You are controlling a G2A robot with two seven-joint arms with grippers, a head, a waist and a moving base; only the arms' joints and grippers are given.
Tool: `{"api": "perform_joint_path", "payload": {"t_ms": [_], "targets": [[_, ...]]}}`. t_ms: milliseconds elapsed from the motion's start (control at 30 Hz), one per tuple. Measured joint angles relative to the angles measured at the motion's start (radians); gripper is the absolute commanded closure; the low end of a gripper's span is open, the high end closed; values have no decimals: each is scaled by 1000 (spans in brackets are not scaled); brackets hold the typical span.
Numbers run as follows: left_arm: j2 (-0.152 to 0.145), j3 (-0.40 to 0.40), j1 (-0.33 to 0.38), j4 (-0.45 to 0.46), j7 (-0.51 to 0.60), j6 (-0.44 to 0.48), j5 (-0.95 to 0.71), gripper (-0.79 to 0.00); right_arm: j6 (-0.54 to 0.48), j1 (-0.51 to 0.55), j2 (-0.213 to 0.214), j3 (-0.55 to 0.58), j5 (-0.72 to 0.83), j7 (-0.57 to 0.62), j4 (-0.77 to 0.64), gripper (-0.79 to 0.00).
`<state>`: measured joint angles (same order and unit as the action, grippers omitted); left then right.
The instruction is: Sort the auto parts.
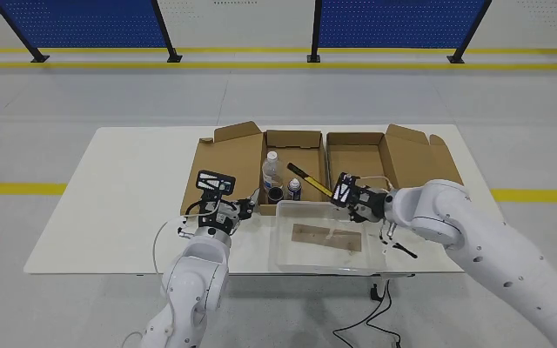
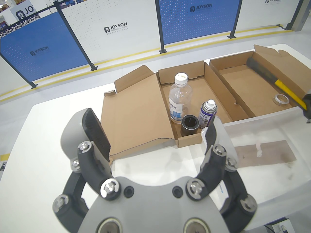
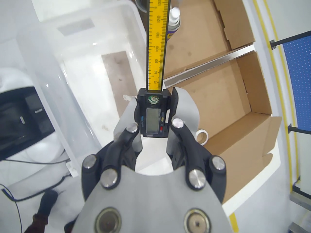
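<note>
Right wrist view, digital caliper (image 3: 156,49) clamped in right claw (image 3: 154,103)

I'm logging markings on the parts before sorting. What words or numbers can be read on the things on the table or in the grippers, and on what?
"140", "130", "120", "110", "100", "90", "80", "70": scale numbers along the yellow caliper.
The display on the caliper: blank, no digits.
Label on the clear bottle: print too blurred to read.
Label on the spray can: print too small to read.
</note>
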<state>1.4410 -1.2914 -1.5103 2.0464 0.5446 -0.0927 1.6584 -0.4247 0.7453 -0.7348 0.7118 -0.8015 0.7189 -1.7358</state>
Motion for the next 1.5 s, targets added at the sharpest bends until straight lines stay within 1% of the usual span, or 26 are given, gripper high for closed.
{"api": "perform_joint_path", "payload": {"t_ms": [133,300,467,667,767,967,1133,1400,1500], "targets": [[0,0,0,0,0,0,0,-785,10,66,15,60,46,-104,7,0],[0,0,0,0,0,0,0,-785,-1,121,16,94,95,-203,21,0],[0,0,0,0,0,0,0,-785,-8,138,6,94,93,-227,32,0],[0,0,0,0,0,0,0,-785,26,146,-8,97,71,-239,40,0],[0,0,0,0,0,0,0,-785,57,150,-13,105,56,-248,43,0],[0,0,0,0,0,0,0,-785,154,142,-23,141,17,-255,66,0],[0,0,0,0,0,0,0,-785,245,110,-39,161,-21,-264,128,0],[0,0,0,0,0,0,0,-785,361,70,-97,127,72,-346,304,0],[0,0,0,0,0,0,0,-785,381,56,-123,103,119,-373,380,0]]}}
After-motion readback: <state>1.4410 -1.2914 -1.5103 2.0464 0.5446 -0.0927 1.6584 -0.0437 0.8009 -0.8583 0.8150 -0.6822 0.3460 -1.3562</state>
